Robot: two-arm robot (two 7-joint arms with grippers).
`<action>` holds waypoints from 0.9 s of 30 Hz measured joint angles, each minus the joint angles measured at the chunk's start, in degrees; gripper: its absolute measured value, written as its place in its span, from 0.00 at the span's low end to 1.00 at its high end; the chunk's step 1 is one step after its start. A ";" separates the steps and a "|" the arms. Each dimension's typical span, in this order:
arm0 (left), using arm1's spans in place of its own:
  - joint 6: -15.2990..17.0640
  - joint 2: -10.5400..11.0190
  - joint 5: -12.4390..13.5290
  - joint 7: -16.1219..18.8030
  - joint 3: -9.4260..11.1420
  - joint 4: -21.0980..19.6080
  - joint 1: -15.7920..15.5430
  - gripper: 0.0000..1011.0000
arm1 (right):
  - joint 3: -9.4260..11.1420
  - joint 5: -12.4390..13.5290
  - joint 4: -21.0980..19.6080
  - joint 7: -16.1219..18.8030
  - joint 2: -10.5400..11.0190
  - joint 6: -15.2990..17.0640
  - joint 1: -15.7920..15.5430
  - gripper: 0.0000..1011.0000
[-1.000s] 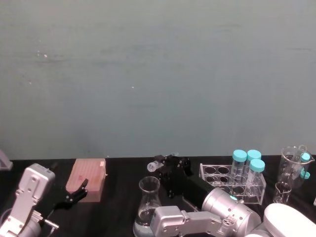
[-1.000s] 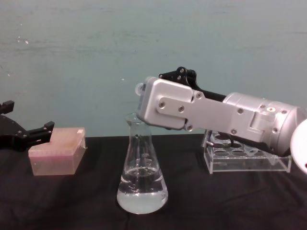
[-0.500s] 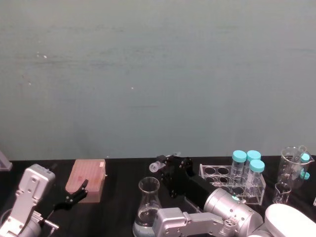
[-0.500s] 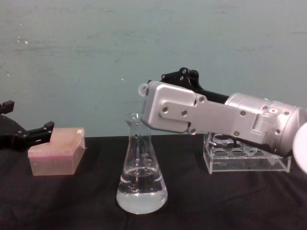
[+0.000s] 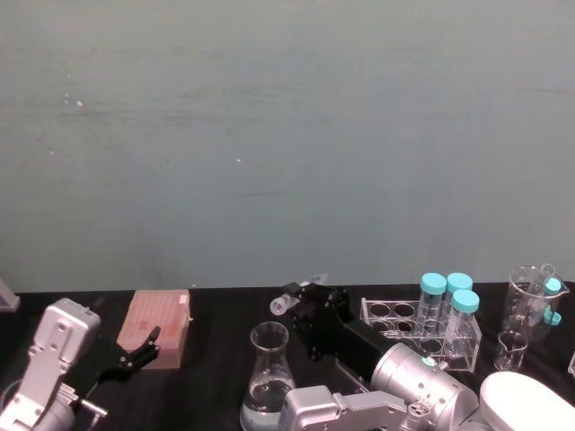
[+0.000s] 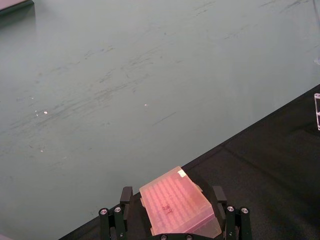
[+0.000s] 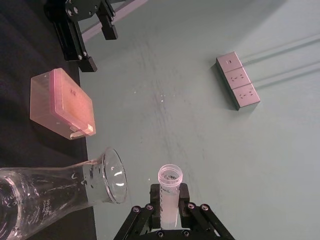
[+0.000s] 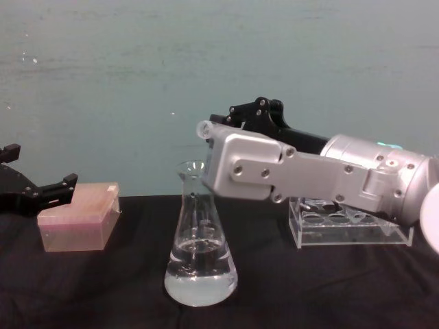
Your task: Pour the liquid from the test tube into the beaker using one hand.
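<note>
The right gripper (image 7: 169, 201) is shut tight on the test tube (image 7: 170, 181), with one black finger on each side of it. It holds the tube up in the air, lying almost flat, with its open end pointing to the robot's left. The open end is a little higher than the top of the beaker (image 8: 200, 247) and just beside it, not right over the hole.

The beaker stands on the black counter (image 8: 103, 295), and clear liquid sits in its wide bottom. Any liquid inside the tube is too hard to see.

This looks like the pouring step. The tube is close to the beaker, but it is not tipped down into it. Next, the gripper likely needs to bring the tube's open end over the beaker's narrow top and tip it more, so the drops fall inside and not on the counter.

The left gripper (image 8: 42, 193) waits far off on the left with its fingers open and nothing in them, next to a pink box (image 8: 75, 223).
</note>
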 joint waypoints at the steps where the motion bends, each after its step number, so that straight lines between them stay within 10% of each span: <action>1: 0.00 0.00 0.00 0.00 0.00 0.00 0.00 0.99 | -0.19 -0.34 0.06 -0.25 0.06 -0.08 0.10 0.21; 27: 0.00 0.00 0.00 0.00 0.00 0.00 0.00 0.99 | -1.48 -3.11 0.42 -2.08 0.23 1.42 0.57 0.21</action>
